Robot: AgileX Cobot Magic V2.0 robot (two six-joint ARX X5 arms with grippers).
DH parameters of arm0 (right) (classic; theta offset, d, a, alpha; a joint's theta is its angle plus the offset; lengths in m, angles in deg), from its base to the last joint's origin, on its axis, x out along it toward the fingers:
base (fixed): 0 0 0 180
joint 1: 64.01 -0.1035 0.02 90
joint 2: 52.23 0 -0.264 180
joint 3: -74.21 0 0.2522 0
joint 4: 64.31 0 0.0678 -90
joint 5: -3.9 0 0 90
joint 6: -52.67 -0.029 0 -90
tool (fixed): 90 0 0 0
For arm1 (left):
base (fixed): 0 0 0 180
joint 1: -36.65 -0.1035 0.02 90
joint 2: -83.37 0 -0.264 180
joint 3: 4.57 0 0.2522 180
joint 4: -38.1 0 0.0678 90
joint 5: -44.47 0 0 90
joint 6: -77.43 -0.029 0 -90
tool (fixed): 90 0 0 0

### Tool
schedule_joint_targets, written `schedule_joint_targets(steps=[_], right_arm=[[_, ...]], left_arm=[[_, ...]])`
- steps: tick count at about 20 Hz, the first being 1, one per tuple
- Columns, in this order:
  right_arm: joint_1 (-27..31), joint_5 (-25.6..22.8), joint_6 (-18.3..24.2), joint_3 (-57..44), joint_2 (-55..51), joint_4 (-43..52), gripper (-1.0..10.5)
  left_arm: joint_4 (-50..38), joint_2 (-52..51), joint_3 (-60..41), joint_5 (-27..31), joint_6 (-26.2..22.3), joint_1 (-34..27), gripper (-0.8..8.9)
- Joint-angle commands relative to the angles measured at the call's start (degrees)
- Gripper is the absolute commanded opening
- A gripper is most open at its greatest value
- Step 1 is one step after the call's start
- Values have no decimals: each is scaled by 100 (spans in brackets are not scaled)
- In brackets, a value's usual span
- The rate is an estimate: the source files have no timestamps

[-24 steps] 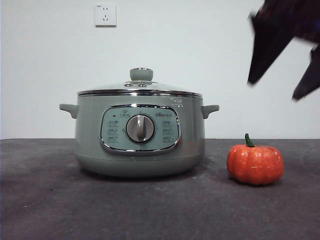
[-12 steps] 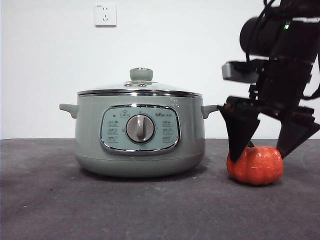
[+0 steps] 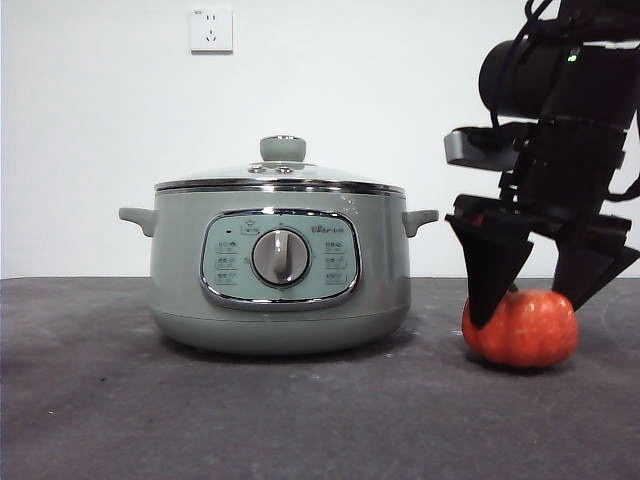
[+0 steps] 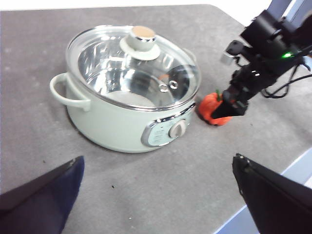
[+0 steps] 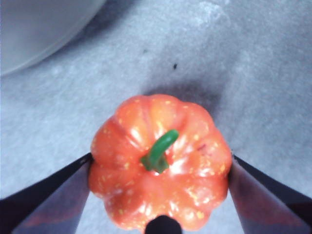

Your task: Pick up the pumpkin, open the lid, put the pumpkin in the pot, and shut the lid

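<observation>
My right end effector [image 3: 528,305] has come down over the pumpkin [image 3: 521,327] in the last second: a second ago it hung high above the tabletop, half a second ago its jaws were arriving either side of the fruit, and now they bracket it. In my right wrist view one jaw touches each flank of the pumpkin [image 5: 160,189], with the green stem between them, so I judge the jaws have closed onto it, or are within a touch of doing so. The pumpkin has shifted a little away from the pot [image 3: 279,268] and only the tip of its stem still shows from the front, which tells me the jaws have nudged it while closing. It sits on the tabletop [image 3: 200,420]; I see no lift yet.

That puts me at the end of the grasp, with the first step nearly secured. The lid [image 3: 280,174] sits on the pot, so opening it comes next. My left end effector [image 4: 156,195] hangs spread wide and empty, well back from the pot, free to go for the lid's knob [image 4: 138,38].
</observation>
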Motion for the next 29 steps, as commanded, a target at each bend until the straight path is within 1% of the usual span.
schedule_joint_targets(steps=[1,3,5,10,14,17,19,21,24,26,29], right_arm=[[0,-7,-107,-7,-540,-48,-10],[0,-7,-146,-7,-1137,-146,-10],[0,-4,-223,-7,-1786,-238,-10],[-4,-4,-251,-4,-3206,-529,-10],[-4,-4,-302,-4,-3930,-778,-10],[-4,-2,-433,-7,-4232,-892,-10],[-4,-4,-446,-7,-4336,-981,-10],[-4,-2,-448,-7,-4378,-1047,-9],[-4,-2,-448,-4,-4391,-1150,-10],[-4,-2,-448,-7,-4391,-1165,-9],[-4,-2,-444,-4,-4391,-1163,-9]], left_arm=[[-385,234,42,-79,184,33,727],[-857,520,186,-79,411,160,727],[-1169,1008,511,-33,433,365,727],[-1547,2594,1674,590,400,1226,727],[-2037,3842,2468,999,363,1945,727],[-2334,4675,2948,1405,289,2367,727],[-2417,5149,3202,1628,203,2588,727],[-2693,5560,3292,1823,166,2754,727],[-2999,6074,3298,2028,164,2892,727],[-2994,6349,3298,2155,76,2940,727],[-2988,6647,3298,2184,59,2970,727]])
